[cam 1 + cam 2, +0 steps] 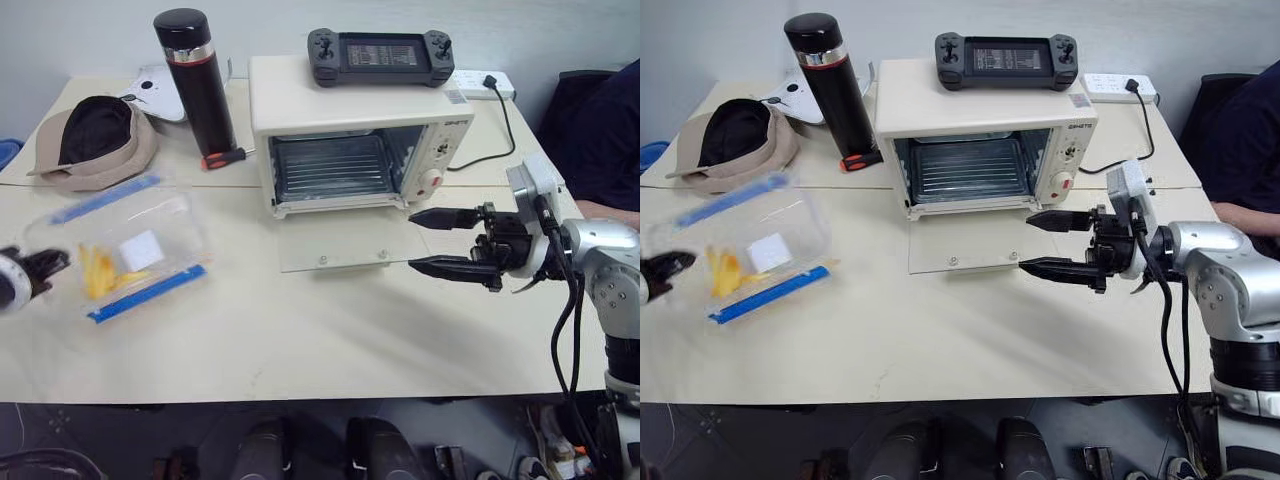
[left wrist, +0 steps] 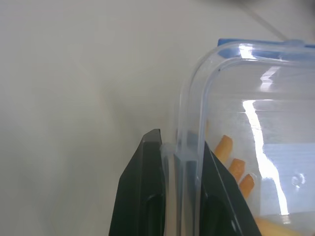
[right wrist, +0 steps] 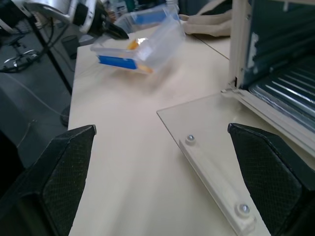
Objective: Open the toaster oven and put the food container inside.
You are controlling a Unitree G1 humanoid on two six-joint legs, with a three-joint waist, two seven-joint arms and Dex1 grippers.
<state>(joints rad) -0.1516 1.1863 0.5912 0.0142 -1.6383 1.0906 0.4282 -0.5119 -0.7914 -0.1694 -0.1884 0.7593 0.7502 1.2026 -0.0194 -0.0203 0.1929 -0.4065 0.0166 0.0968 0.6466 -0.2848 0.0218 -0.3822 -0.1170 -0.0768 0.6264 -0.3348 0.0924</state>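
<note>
On a pale, smooth worktop (image 1: 330,340), the cream toaster oven (image 1: 350,130) stands with its glass door (image 1: 345,243) dropped flat and wire rack bare. Well to its left, the left gripper (image 2: 179,191) pinches the rim of the clear, blue-clipped food container (image 1: 125,250), which is tilted, with orange strips inside. The right gripper (image 1: 432,242) hovers spread wide beside the door. I'd level the box and slide it in straight over the door.
</note>
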